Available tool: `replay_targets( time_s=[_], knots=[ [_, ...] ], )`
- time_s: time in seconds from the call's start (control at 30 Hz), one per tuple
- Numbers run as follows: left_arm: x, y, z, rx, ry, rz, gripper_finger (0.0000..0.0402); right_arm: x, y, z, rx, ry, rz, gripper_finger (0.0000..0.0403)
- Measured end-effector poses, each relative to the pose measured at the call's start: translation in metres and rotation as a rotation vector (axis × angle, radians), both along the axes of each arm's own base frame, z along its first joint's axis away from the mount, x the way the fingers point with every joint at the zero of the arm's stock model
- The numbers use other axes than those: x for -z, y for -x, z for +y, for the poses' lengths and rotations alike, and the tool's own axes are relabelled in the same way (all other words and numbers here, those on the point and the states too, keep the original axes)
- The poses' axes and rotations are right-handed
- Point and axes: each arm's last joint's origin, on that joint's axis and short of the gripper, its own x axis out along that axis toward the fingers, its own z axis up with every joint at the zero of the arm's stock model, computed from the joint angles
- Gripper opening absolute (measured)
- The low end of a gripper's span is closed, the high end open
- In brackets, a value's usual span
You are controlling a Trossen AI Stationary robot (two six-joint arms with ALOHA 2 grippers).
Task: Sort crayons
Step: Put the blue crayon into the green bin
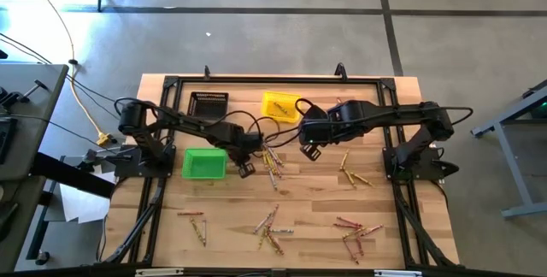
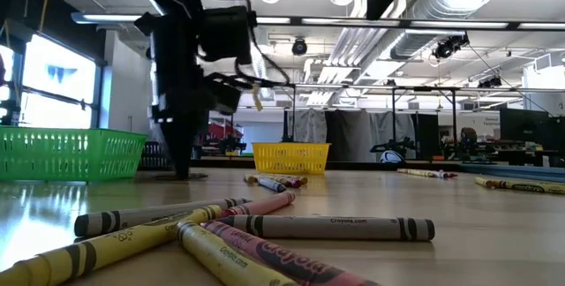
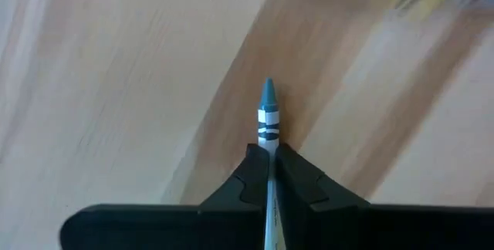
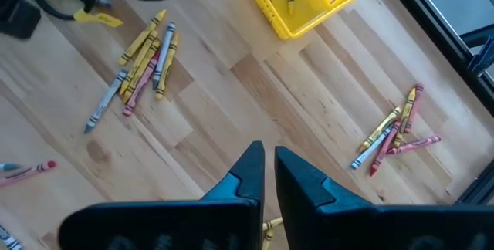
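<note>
We found the left claw closed on a blue-green crayon, whose tip projected past the fingertips above bare wood; in the high view this claw sat just beside the green bin. The right claw hung over the middle of the counter with its fingers nearly together and nothing between them. Outward from both, a cluster of crayons lay between the claws, with further clusters near the right arm and along the near edge. The yellow bin already held a few yellow crayons. We judged the sorting barely begun, since most crayons were loose on the counter.
</note>
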Motion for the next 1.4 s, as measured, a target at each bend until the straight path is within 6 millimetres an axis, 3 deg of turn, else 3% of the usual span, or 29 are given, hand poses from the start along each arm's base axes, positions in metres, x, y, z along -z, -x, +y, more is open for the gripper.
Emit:
replay_targets(
  time_s=[0.27, 0.4, 0.63, 0.87, 0.97, 1.1, 1.4],
  knots=[
    [-0.037, -0.024, 0.012, 0.018, -0.026, -0.126, 0.0001, -0.001, 0.001, 0.000, 0.024, -0.006, -0.010, 0.0017],
    [-0.053, -0.018, 0.015, 0.035, -0.028, -0.040, 0.0001, -0.001, 0.001, 0.000, 0.038, -0.010, -0.016, 0.0017],
    [-0.096, 0.023, 0.001, 0.094, -0.038, 0.091, 0.0001, -0.001, 0.001, 0.000, 0.047, -0.012, -0.019, 0.0017],
    [-0.133, 0.082, -0.015, -0.019, -0.071, 0.090, 0.0001, -0.001, 0.000, -0.001, 0.055, 0.009, -0.029, 0.0017],
    [-0.130, 0.106, -0.021, -0.106, -0.052, 0.070, 0.0001, -0.001, -0.001, -0.001, 0.057, 0.015, -0.038, 0.0017],
    [-0.112, 0.131, -0.026, -0.206, -0.032, 0.077, 0.0001, -0.002, -0.003, -0.001, 0.062, 0.028, -0.060, 0.0017],
    [-0.067, 0.146, -0.027, -0.267, -0.015, 0.073, 0.0003, -0.004, -0.009, -0.003, 0.070, 0.022, -0.123, 0.0017]
  ],
)
